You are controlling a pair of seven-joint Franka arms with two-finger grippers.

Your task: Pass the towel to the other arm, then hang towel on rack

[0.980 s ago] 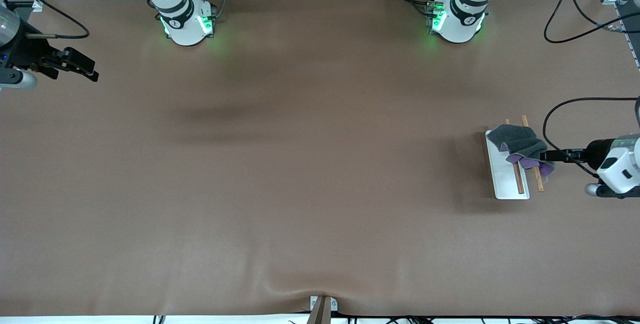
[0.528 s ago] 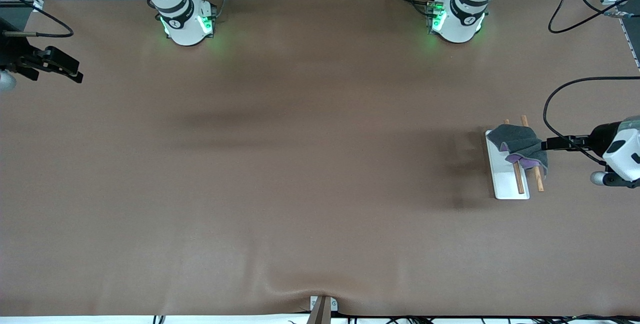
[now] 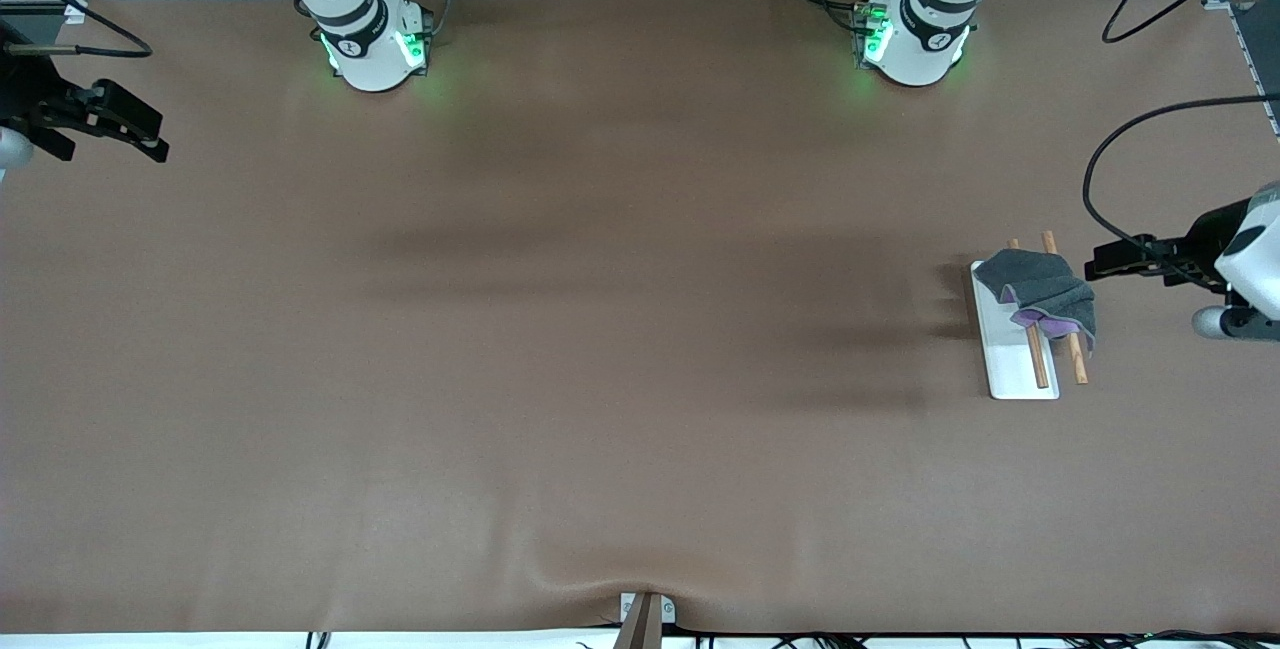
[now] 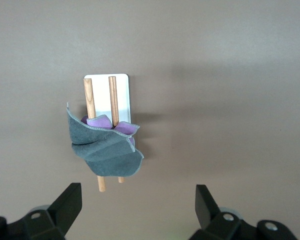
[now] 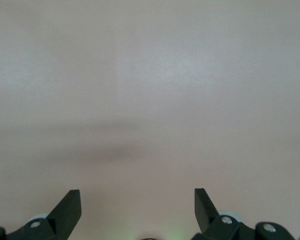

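Observation:
The dark grey towel (image 3: pixel 1040 291) with purple underside hangs draped over the two wooden rods of the rack (image 3: pixel 1010 369), which stands on its white base toward the left arm's end of the table. In the left wrist view the towel (image 4: pixel 106 150) covers the rods' middle and the rack's base (image 4: pixel 122 95) shows past it. My left gripper (image 3: pixel 1097 263) is open and empty, up in the air just off the rack's edge, apart from the towel; its jaws stand wide in the left wrist view (image 4: pixel 137 200). My right gripper (image 3: pixel 155 137) is open and empty over the right arm's end of the table (image 5: pixel 137 200).
A brown mat covers the table (image 3: pixel 600 329). Black cables (image 3: pixel 1110 159) loop near the left gripper. A small bracket (image 3: pixel 645 614) sits at the table's front edge. Both arm bases (image 3: pixel 375 44) stand along the table's back edge.
My left gripper has let go of the towel and drawn back and up from the rack. The towel stays draped on the rods. My right gripper shifted slightly at the table's end.

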